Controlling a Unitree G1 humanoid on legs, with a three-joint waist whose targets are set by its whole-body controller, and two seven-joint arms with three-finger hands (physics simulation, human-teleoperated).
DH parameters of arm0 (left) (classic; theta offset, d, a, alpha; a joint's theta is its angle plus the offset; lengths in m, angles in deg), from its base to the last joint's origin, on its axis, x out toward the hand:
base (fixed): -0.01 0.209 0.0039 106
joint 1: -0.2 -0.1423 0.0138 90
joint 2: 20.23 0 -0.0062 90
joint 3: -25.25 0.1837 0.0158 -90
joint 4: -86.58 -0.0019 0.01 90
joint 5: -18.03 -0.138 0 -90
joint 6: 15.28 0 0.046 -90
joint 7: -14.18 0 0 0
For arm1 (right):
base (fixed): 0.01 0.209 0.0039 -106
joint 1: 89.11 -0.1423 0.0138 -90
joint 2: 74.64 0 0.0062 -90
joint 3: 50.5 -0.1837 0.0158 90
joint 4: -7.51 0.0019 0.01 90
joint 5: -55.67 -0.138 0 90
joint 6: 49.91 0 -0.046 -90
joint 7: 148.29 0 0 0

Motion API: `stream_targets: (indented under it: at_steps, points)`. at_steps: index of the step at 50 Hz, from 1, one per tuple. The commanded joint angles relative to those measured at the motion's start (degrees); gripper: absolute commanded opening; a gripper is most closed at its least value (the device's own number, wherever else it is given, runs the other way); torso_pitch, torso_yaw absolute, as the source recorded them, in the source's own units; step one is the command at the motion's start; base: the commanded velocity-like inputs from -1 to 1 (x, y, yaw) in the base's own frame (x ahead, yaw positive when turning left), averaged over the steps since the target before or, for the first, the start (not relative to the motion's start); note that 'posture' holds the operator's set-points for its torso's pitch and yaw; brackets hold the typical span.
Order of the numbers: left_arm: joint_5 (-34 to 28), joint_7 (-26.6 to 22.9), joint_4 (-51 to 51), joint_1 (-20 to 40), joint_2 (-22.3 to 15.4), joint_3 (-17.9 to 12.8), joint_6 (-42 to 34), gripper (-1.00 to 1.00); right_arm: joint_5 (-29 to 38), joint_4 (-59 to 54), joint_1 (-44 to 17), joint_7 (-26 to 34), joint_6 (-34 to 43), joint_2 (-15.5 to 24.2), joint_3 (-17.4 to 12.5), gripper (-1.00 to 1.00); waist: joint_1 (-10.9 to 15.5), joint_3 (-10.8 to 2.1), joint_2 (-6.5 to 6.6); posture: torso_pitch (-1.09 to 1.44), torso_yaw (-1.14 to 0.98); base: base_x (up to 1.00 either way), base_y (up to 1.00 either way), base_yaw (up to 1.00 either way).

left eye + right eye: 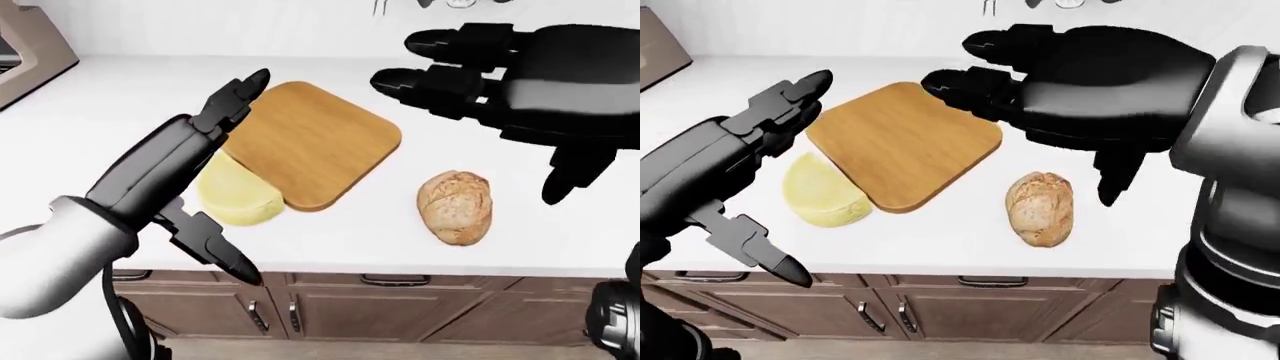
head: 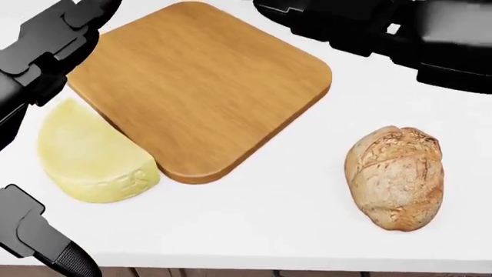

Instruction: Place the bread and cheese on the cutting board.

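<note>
The left hand [image 1: 205, 161] hangs over the counter's [image 1: 90, 120] left part with its fingers spread, holding nothing; its fingertips reach past the cheese [image 2: 88, 156] toward the left corner of the cutting board [image 2: 200, 86]. The right hand [image 1: 1060, 82] hovers open and empty above the board's right edge, above the bread [image 2: 396, 176] in the picture. The cheese, a pale half-round wedge, lies on the counter touching the board's lower-left edge. The bread, a crusty oval loaf, sits on the counter apart from the board, to its right. Neither is on the board yet. The loaf looks light and rough-crusted, probably best gripped across its narrow middle. The cheese seems firmer, smoother and likelier to slip; its curved and straight sides appear to offer opposing holds.
</note>
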Motion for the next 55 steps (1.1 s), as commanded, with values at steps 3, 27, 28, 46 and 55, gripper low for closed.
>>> stream_targets:
  at_steps: [3,27,28,46,55]
  points:
    - [-3.08,-1.80,0.95,0.54,1.00,-1.36,1.21,1.00,0.68,-1.89,-8.36,6.64,-8.80,-0.88,0.71,1.00,0.01,-1.29,-0.06,0.00,0.00,0.00,0.00,0.00]
    - [-6.19,-4.40,2.01,-2.90,5.00,-2.14,4.28,1.00,-17.15,-3.03,-17.00,17.10,3.88,18.18,22.06,1.00,0.08,-0.23,-0.32,0.00,0.00,0.00,0.00,0.00]
    - [-6.25,-4.48,2.18,-3.01,5.11,-2.04,4.24,1.00,-17.76,-2.30,-16.98,17.10,5.41,18.11,22.95,1.00,0.13,-0.27,-0.35,0.00,0.00,0.00,0.00,0.00]
    - [-4.75,-3.12,2.79,-6.50,6.58,-2.70,6.55,1.00,-10.82,-13.04,-22.50,17.10,4.73,11.13,29.91,0.92,0.40,-0.83,-0.05,0.00,0.00,0.00,0.00,0.00]
    - [-4.97,-3.03,2.75,-6.69,6.76,-2.42,6.61,1.00,-11.04,-12.02,-20.84,17.10,4.06,11.66,28.71,0.27,0.62,-1.17,-0.08,0.00,0.00,0.00,0.00,0.00]
